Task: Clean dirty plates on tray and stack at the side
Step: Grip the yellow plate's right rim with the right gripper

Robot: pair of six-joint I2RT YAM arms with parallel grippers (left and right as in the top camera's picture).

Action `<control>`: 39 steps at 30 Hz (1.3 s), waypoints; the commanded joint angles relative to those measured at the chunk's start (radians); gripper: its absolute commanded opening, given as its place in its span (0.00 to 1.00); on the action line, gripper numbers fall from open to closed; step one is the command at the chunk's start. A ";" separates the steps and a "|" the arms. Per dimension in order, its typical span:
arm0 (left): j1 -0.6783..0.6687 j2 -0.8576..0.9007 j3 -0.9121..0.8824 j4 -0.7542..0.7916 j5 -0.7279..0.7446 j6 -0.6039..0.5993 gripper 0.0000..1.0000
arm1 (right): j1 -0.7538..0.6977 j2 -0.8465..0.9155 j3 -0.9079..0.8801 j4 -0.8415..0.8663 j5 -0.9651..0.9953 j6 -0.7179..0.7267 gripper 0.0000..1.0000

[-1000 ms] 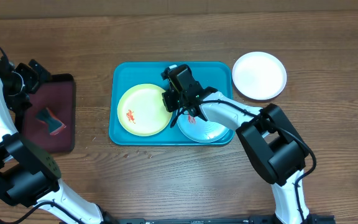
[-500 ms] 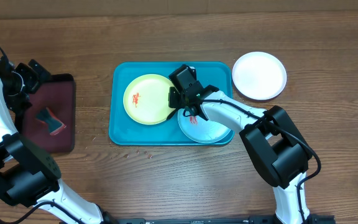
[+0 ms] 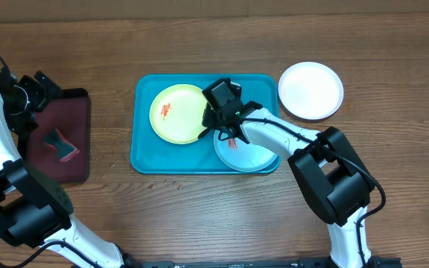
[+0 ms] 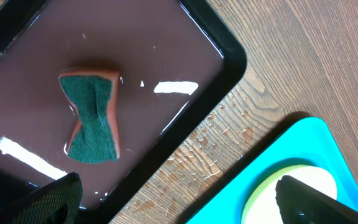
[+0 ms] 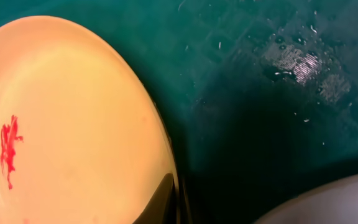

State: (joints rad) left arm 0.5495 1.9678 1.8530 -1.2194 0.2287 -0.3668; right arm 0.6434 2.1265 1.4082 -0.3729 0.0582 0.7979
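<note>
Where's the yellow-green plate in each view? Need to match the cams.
Overhead: yellow-green plate in the turquoise tray's left half, right gripper on its right rim.
Left wrist: yellow-green plate at bottom right, mostly cut off.
Right wrist: yellow-green plate fills the left half, red smear far left.
Shared landmark: the turquoise tray under it.

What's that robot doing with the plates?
The right gripper is pinching the edge of the smeared yellow-green plate on the blue tray. A mint-blue plate lies beside it. The white plate sits on the table, off the tray. The left gripper hangs open near the sponge in the maroon tray.
</note>
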 commanded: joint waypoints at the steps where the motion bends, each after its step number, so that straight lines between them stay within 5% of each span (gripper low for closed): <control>1: -0.006 0.001 0.011 0.001 0.008 0.000 1.00 | -0.003 -0.020 0.001 -0.032 0.011 0.126 0.04; 22: -0.006 0.001 0.011 0.001 0.008 0.000 1.00 | -0.003 -0.020 0.000 -0.029 0.011 0.127 0.04; 31: -0.006 0.001 0.011 0.076 0.008 -0.007 1.00 | 0.002 -0.020 0.000 0.048 -0.172 -0.395 0.04; 39: -0.008 0.001 0.011 -0.027 0.132 -0.041 1.00 | 0.026 -0.020 0.000 0.064 -0.188 -0.455 0.04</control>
State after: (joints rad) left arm 0.5495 1.9678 1.8530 -1.2022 0.2710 -0.3820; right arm 0.6529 2.1235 1.4086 -0.3233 -0.1013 0.4099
